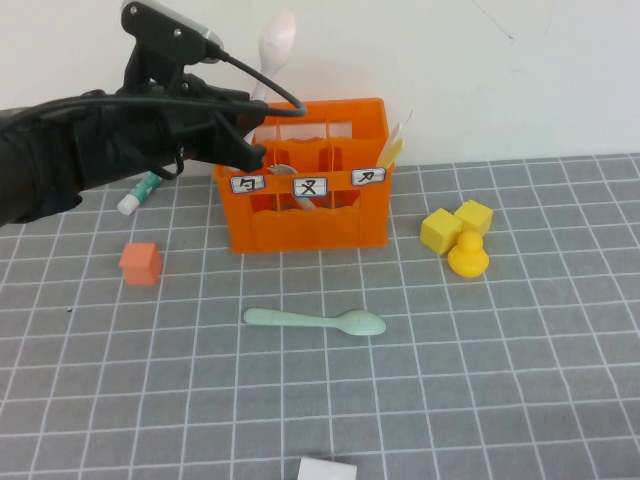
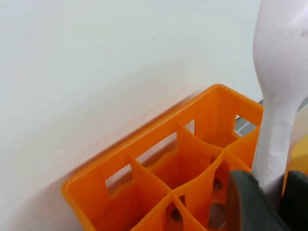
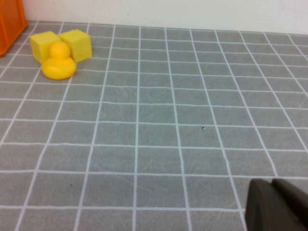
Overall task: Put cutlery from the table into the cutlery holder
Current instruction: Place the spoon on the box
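Observation:
The orange cutlery holder [image 1: 360,215] stands at the back of the grey grid table [image 1: 500,350]. My left gripper [image 1: 250,130] is over its left back corner, shut on the handle of the pale pink spoon [image 1: 278,40], which points bowl up. In the left wrist view the spoon [image 2: 279,72] rises from the gripper [image 2: 272,192] above the holder's compartments [image 2: 144,144]. The mint-green spoon [image 1: 315,321] lies flat in front of the holder. A greyish utensil, probably the fork [image 1: 308,203], shows inside the holder. My right gripper [image 3: 276,207] is shut, low over bare table.
Pale sticks [image 1: 395,145] stand in the holder's right compartment. A small orange cube [image 1: 140,263] lies to its left and a marker [image 1: 140,193] behind that. Two yellow blocks [image 1: 455,222] and a yellow duck [image 1: 467,255] sit to its right, also in the right wrist view [image 3: 58,60]. A white card [image 1: 327,470] lies at the front edge.

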You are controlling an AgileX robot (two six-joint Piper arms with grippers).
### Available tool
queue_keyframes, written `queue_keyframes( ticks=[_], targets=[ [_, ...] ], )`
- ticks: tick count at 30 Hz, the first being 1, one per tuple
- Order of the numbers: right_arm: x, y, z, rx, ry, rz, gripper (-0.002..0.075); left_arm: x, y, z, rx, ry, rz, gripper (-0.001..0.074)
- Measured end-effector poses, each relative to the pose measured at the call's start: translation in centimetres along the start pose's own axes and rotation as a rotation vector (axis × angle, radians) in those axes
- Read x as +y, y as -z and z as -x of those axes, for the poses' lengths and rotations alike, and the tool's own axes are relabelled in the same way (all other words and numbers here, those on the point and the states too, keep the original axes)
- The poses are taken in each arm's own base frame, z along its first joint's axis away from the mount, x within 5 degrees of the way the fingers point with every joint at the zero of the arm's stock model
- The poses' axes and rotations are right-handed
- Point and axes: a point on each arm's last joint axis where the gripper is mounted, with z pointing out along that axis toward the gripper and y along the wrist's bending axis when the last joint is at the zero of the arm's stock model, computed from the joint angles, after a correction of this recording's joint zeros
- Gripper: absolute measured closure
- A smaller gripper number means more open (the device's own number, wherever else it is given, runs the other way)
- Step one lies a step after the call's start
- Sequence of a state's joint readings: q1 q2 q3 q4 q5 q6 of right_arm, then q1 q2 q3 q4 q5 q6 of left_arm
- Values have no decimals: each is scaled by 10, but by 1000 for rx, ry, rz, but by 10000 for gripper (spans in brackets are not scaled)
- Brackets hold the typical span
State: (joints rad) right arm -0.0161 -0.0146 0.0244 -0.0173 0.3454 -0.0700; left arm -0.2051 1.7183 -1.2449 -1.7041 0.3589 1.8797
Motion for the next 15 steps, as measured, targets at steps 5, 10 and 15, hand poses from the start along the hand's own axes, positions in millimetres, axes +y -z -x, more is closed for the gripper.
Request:
queue_keyframes(
  ticks=[5, 10, 15],
  targets=[
    [0, 0, 0, 0, 0, 0, 729, -3, 0, 1, -10, 0, -29, 614],
    [0, 0, 0, 0, 0, 0, 729, -10, 1, 3, -37, -5, -113, 614],
    [0, 0, 0, 0, 0, 0, 729, -14, 5, 9, -61, -28, -149, 614]
  ],
)
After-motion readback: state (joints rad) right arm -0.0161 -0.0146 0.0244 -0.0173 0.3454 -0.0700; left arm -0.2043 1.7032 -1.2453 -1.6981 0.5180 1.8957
